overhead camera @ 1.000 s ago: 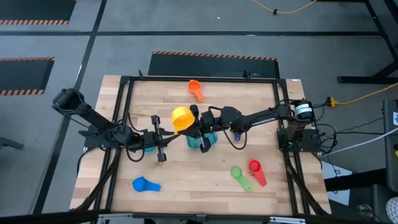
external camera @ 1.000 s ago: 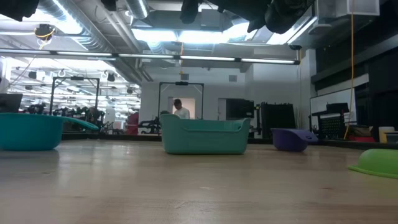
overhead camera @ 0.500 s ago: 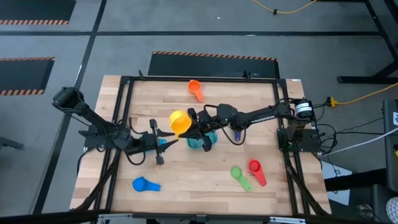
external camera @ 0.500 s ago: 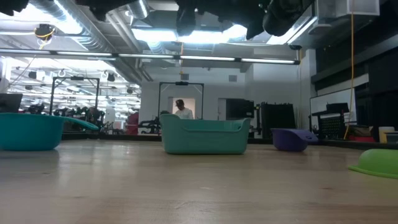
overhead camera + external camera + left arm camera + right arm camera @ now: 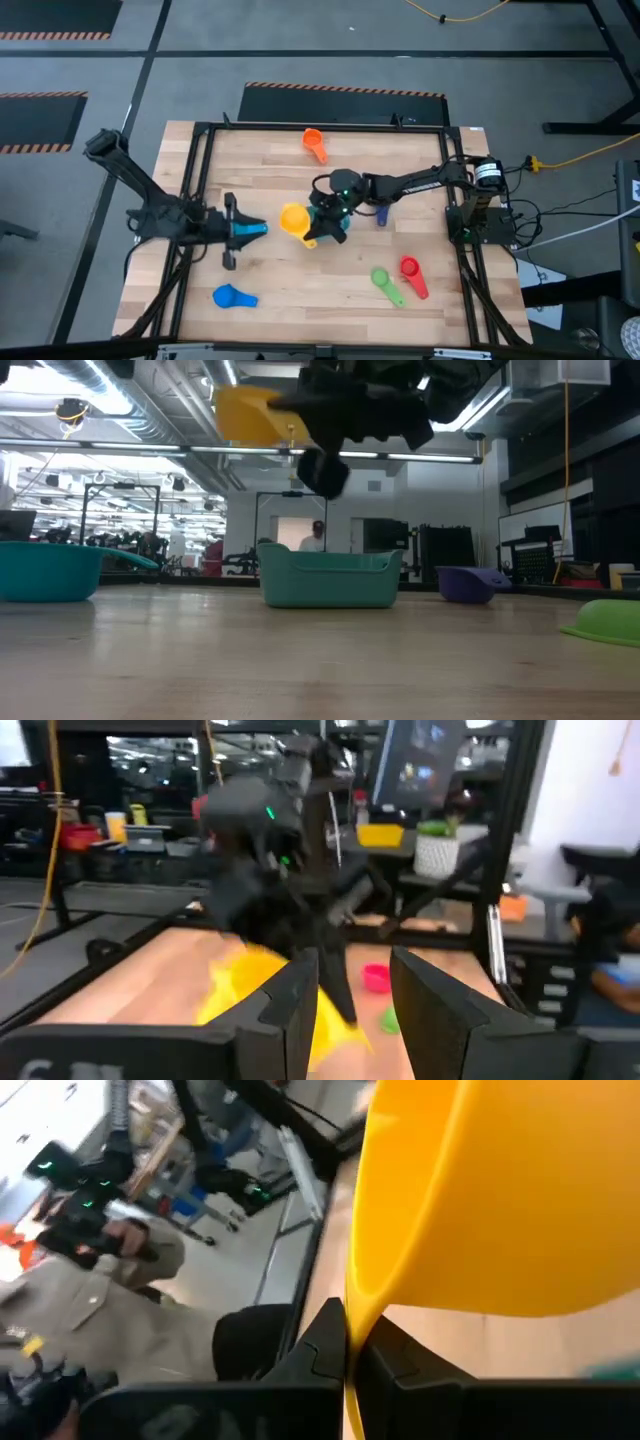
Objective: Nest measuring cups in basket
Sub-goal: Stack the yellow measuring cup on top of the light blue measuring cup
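The yellow plastic measuring cup (image 5: 293, 218) hangs in the air over mid-table, pinched by its flat handle in the right gripper (image 5: 322, 225), fingers clamped tight on it. In the low view the cup (image 5: 252, 413) sits high above the tabletop. Right wrist view: the cup's bowl (image 5: 500, 1190) fills the upper right of the picture, its handle edge pressed btwn the two dark fingers (image 5: 320, 1345).

The small teal rounded-rectangular plastic basket (image 5: 328, 579) stands on the wooden table (image 5: 290, 275), mostly hidden under the right gripper in the high view.

Left gripper (image 5: 250, 229) is just left of the yellow cup, apart from it, fingers partly spread w/ nothing btwn them; a light blue cup (image 5: 243, 229) lies right under it.

Other cups on the table: orange (image 5: 314, 144) near the far edge, dark blue (image 5: 381, 214) right of the basket, green (image 5: 384, 282) and red (image 5: 412, 274) side by side near right, light blue scoop (image 5: 232, 296) near left.

A person (image 5: 316, 536) shows in the room behind.
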`<state>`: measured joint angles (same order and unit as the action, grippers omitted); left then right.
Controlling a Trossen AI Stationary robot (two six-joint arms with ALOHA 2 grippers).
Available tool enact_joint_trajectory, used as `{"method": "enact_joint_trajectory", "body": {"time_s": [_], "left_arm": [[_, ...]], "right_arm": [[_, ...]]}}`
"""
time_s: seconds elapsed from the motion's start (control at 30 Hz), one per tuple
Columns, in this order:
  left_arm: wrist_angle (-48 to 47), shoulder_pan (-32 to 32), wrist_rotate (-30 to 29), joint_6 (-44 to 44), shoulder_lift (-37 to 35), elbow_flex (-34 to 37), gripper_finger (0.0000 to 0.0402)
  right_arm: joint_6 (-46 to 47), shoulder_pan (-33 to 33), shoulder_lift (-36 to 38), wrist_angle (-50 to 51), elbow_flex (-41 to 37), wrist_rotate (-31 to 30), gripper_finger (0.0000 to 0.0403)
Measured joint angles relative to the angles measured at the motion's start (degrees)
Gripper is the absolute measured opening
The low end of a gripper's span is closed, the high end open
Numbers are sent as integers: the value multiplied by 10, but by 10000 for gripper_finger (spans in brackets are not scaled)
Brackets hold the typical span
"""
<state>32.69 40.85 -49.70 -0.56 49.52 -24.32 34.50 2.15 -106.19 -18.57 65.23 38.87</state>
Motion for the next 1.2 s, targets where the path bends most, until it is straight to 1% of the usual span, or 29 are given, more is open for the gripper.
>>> {"method": "enact_joint_trajectory", "body": {"time_s": [0.2, 0.33, 0.47, 0.53, 0.67, 0.83, 1.07, 1.2], "left_arm": [[-3, -28, -73, 0, -13, 0, 121], [-17, -51, -80, 6, -10, 0, 121], [-58, -78, -81, 42, -3, 0, 121], [-88, -91, -74, 71, -4, 0, 121], [-139, -119, -42, 129, 7, 0, 121], [-144, -151, 23, 171, 34, 0, 121], [-142, -185, 62, 205, 77, 0, 121], [-142, -198, 65, 212, 93, 0, 121]], "right_arm": [[51, 1, 0, 16, 0, -46, 6], [83, 1, 0, 16, 0, -73, 7], [90, 1, 0, 17, 0, -83, 7], [93, -2, 0, 16, 0, -83, 7], [101, -9, 0, 16, 0, -91, 7], [103, -12, 0, 16, 0, -106, 7], [103, -12, 0, 17, 0, -110, 7], [103, -12, 0, 17, 0, -114, 7]]}}
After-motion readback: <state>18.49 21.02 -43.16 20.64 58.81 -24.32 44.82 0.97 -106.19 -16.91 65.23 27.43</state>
